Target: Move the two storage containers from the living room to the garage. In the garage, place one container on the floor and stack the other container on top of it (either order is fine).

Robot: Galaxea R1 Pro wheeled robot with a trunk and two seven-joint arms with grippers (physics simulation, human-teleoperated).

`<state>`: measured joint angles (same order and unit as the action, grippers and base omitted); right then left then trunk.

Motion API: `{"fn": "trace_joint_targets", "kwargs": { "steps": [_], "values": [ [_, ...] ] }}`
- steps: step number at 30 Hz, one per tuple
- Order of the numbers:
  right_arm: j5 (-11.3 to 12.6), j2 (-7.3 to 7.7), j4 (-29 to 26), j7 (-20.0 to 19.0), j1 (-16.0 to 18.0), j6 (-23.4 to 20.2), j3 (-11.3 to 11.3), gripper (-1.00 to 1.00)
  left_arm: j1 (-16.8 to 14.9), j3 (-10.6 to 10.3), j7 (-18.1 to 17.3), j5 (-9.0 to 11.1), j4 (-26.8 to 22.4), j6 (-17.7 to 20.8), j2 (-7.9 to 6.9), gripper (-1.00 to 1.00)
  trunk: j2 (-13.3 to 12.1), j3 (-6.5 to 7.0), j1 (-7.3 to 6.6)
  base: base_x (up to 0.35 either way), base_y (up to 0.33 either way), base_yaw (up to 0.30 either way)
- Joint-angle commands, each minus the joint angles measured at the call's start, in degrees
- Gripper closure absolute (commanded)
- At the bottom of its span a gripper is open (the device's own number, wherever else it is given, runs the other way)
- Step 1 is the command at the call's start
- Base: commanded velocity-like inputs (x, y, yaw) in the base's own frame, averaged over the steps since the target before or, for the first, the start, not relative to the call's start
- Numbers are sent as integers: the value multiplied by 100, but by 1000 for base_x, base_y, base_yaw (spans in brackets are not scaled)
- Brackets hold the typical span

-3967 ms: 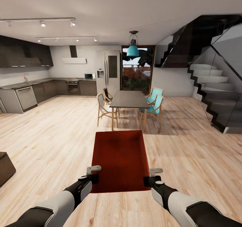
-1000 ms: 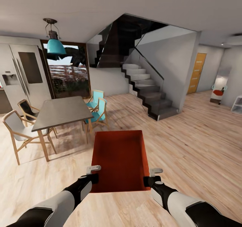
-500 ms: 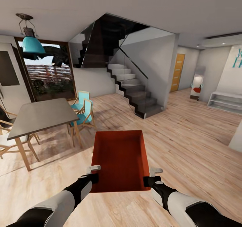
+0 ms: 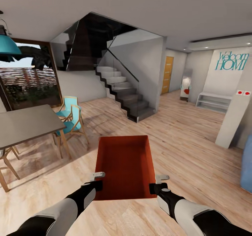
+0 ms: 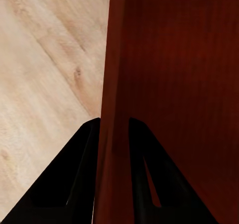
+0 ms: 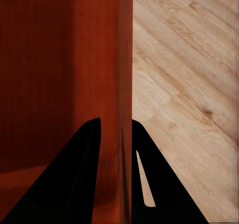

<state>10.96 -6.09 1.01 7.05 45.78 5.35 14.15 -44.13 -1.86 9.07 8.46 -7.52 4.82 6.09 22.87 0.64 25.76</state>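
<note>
A red-orange open-top storage container (image 4: 125, 166) hangs level in front of me above the light wood plank floor (image 4: 189, 148), held between both arms. My left gripper (image 4: 98, 184) is shut on its left wall, and my right gripper (image 4: 153, 186) is shut on its right wall. Through the left wrist camera the thin red wall (image 5: 113, 109) runs between the two black fingers (image 5: 74, 179). The right wrist camera likewise has the container wall (image 6: 124, 84) pinched between its fingers (image 6: 79, 174). The bin's inside is bare.
A dark staircase (image 4: 122, 92) with a glass rail rises ahead. A grey dining table (image 4: 24, 124) and teal chairs (image 4: 70, 118) stand at the left. A white pillar (image 4: 232, 120), a low white shelf (image 4: 213, 101) and a blue object (image 4: 246, 169) are at the right. An orange door (image 4: 168, 74) ends the hallway.
The whole view has swung to the right: kitchen and dining table slid off to the left, staircase moved leftward, the hallway and "Welcome Home" wall came in. Container and grippers keep their places in view.
</note>
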Motion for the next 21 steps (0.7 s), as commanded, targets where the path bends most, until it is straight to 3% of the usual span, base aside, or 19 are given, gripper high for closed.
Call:
{"fn": "trace_joint_targets", "kwargs": {
  "steps": [1,10,21],
  "values": [
    [21,-6,14,-28,1,10,-185,100,1,72,248,-64,-31,-122,-81,100,5,-2,2,0,0,-283],
    [19,-6,14,-28,1,10,-185,100,1,72,245,-64,-28,-120,-81,100,5,-2,2,59,0,-256],
    [12,3,14,-28,1,14,-186,100,1,76,244,-64,-22,-121,-90,100,5,-2,2,302,0,-18]
  ]
}}
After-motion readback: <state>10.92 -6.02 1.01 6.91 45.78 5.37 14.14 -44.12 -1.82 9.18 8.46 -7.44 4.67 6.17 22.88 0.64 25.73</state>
